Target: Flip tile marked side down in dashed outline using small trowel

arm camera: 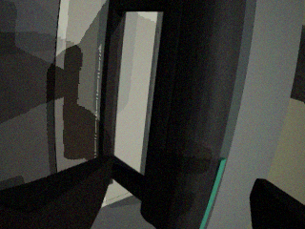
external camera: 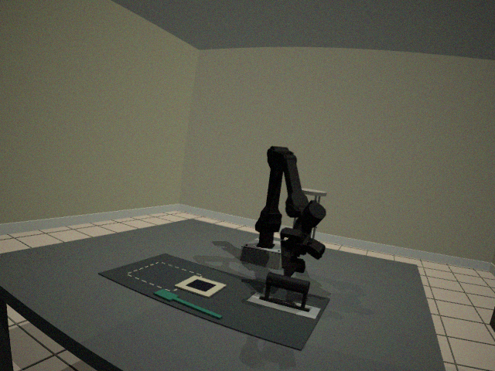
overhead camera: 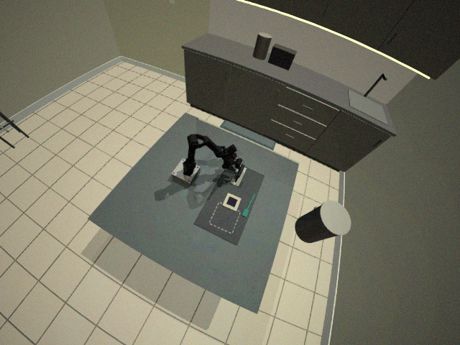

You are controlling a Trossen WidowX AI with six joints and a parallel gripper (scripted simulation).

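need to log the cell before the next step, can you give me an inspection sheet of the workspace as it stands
surface: grey table with a dark mat on it
job's things: tile marked side up, touching the dashed outline at one corner but not inside it; trowel, a black handle on a pale plate, at the mat's far end
clutter: green spatula flat on the mat beside the tile, untouched
grippers: gripper open, holding nothing, just above the handle
cables: nothing seen
surroundings: counter with drawers, sink, canister, dark box, bin on the tiled floor
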